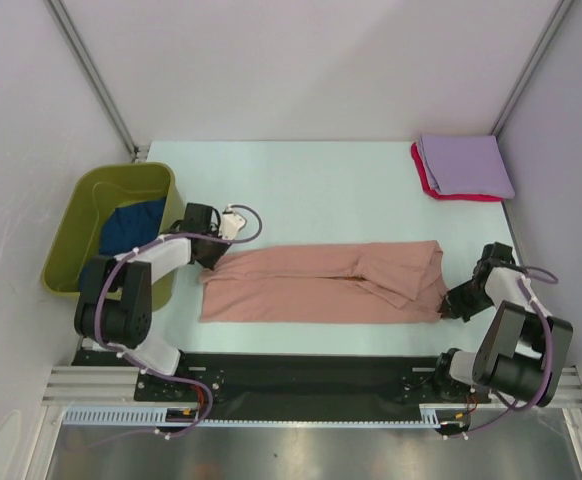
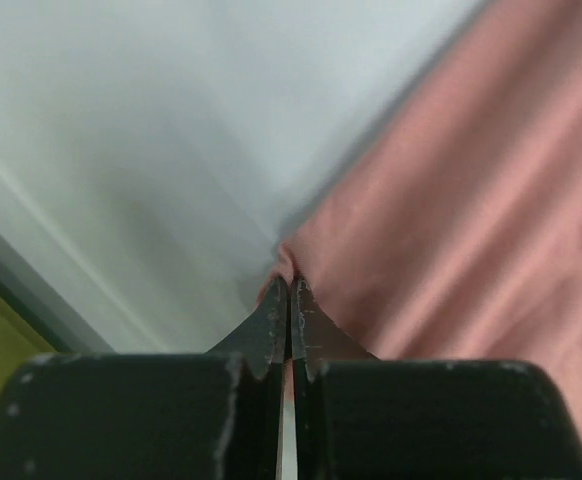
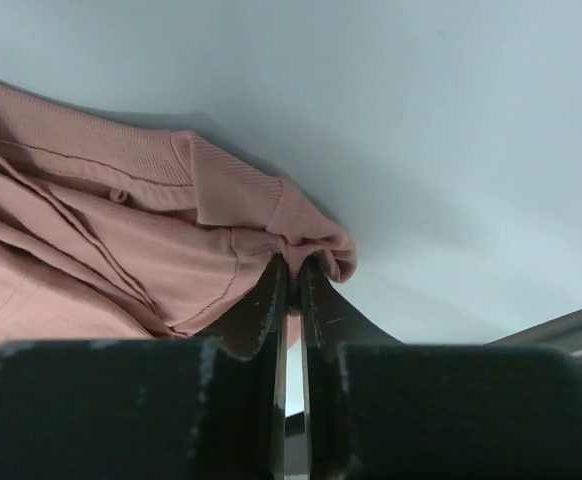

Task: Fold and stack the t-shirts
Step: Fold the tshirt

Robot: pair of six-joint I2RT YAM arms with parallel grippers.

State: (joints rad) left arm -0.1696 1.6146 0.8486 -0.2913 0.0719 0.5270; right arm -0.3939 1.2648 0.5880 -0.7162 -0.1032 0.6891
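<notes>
At the far left an olive-green tub sits at the table's edge, with the dark blue shirt lying loose inside it. Just right of the tub, the left gripper is down at the table, its jaws pressed together on a small pinch of cloth at the left far corner of the salmon-pink shirt. That shirt lies flat as a long band across the near part of the table, running from one gripper to the other. Folded layers overlap and wrinkle toward its right end. There the right gripper is also low, its jaws closed tight on a bunched bit of the shirt's ribbed edge at the near right corner. Well apart from this, in the far right corner of the table, the lavender shirt lies folded into a neat square on top of the red shirt. Only a narrow red strip shows along its left and near sides.
</notes>
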